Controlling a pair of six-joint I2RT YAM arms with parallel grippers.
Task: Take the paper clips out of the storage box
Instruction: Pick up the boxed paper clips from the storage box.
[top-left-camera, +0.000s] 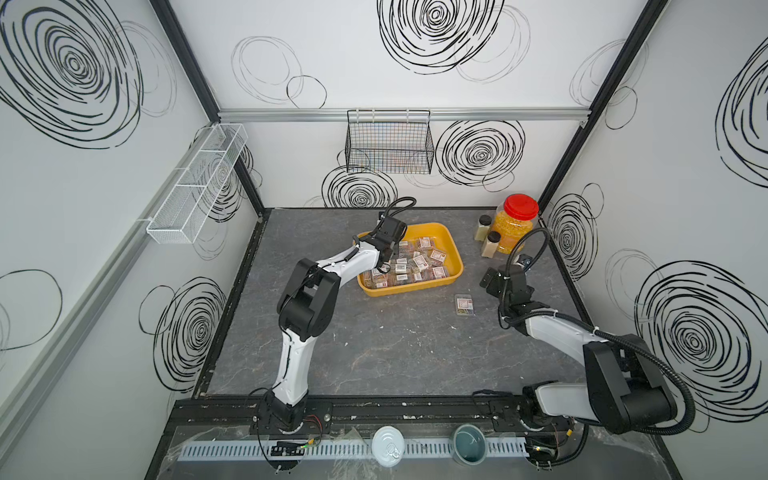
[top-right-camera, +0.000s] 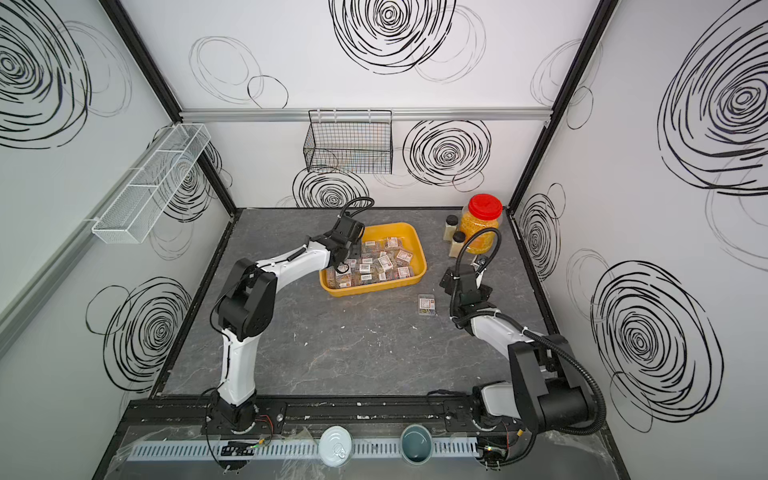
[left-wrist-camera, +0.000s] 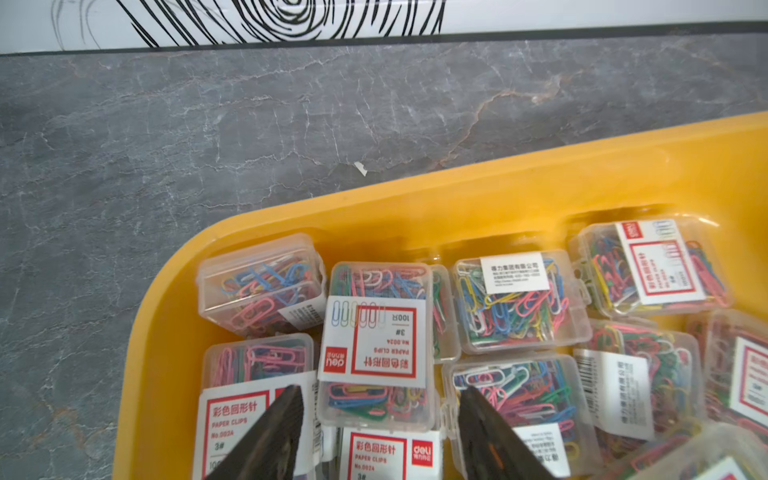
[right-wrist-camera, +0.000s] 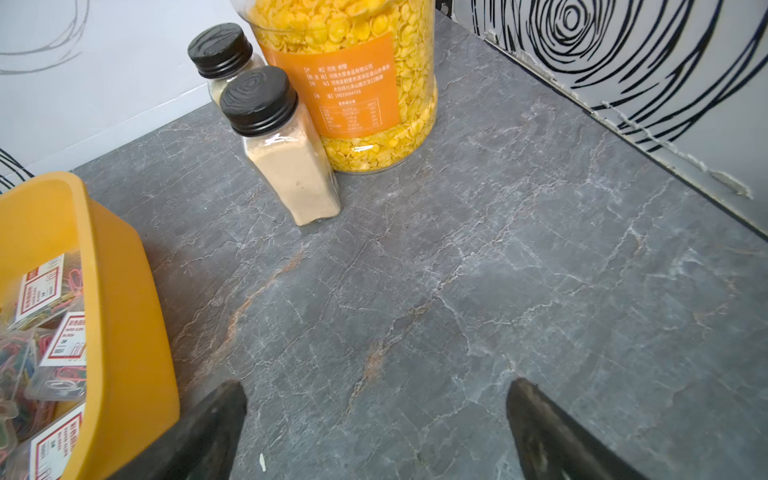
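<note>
Left hand (left-wrist-camera: 381, 390) over storage box (left-wrist-camera: 166, 311) — marbled tabletop (left-wrist-camera: 208, 145).

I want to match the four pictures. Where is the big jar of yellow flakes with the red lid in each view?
Both top views: the jar stands in the far right corner of the table, to the right of the yellow tray.
Left wrist: not in it.
Right wrist: the jar stands next to two black-capped bottles; its lid is cut off.
Shared landmark: the yellow tray shows in all four views.
</note>
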